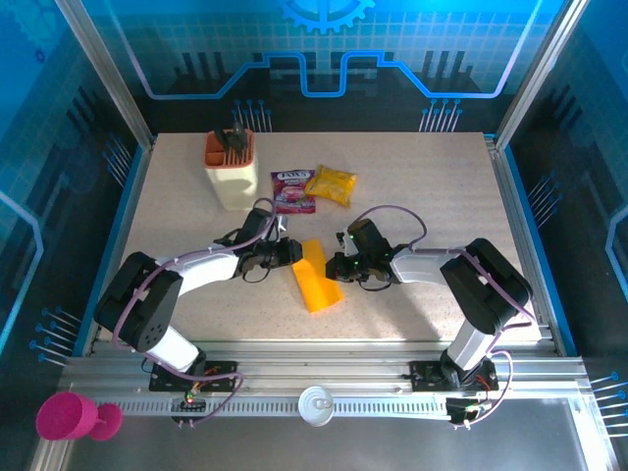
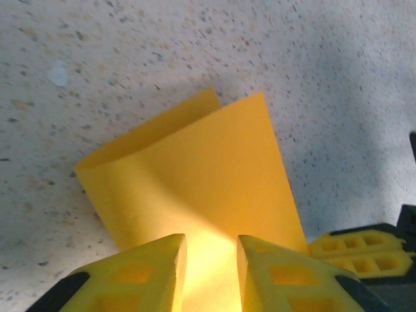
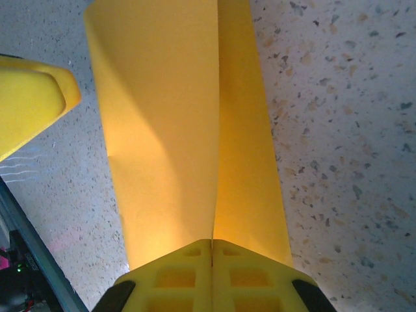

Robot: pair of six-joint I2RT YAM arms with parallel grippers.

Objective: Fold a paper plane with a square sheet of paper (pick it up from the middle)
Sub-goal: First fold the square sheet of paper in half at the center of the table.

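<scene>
The square sheet of paper (image 1: 316, 283) is orange-yellow and lies mid-table, folded over lengthwise with one flap raised. My right gripper (image 1: 340, 266) is at its right side. In the right wrist view this gripper (image 3: 212, 244) is shut on the paper (image 3: 162, 130), whose two layers run into the seam of the closed jaws. My left gripper (image 1: 293, 253) is at the sheet's left end. In the left wrist view its jaws (image 2: 211, 242) stand apart over the paper (image 2: 195, 162), which shows in the gap. The right gripper's fingers (image 2: 361, 250) show beside them.
At the back left stands a cream holder (image 1: 232, 175) with an orange top and dark tools. Beside it lie a purple-red packet (image 1: 291, 191) and a glossy yellow snack bag (image 1: 331, 184). Speckled table (image 1: 432, 196) stretches to the right. A pink cup (image 1: 67, 417) sits off the table's front left.
</scene>
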